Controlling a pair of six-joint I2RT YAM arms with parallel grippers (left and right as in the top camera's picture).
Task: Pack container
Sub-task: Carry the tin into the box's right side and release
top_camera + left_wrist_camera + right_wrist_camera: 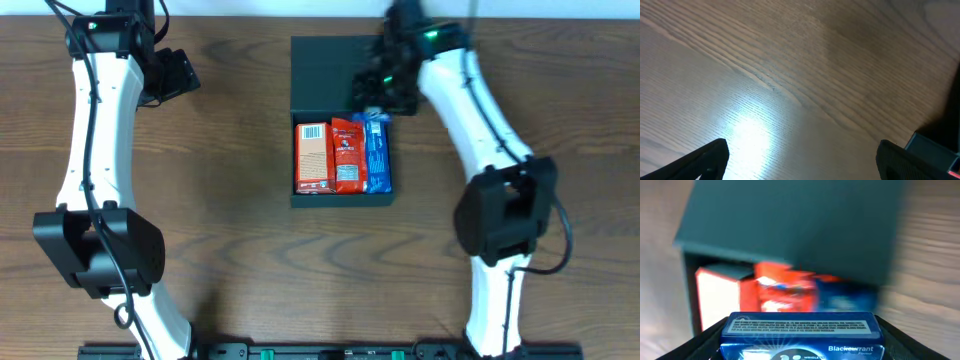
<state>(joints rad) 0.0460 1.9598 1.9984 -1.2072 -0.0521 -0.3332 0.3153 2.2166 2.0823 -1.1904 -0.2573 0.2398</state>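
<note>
You're looking at a brown wood-grain table (240, 150), with a bright patch of glare (747, 132) on it in the left wrist view. Three snacks lie side by side, touching: an orange carton (313, 157) with a barcode panel on the left, a red packet (347, 155) in the middle, a blue packet (378, 165) on the right. A blue pack (802, 340) lettered "Blackcurrant" fills the bottom of your right wrist view
</note>
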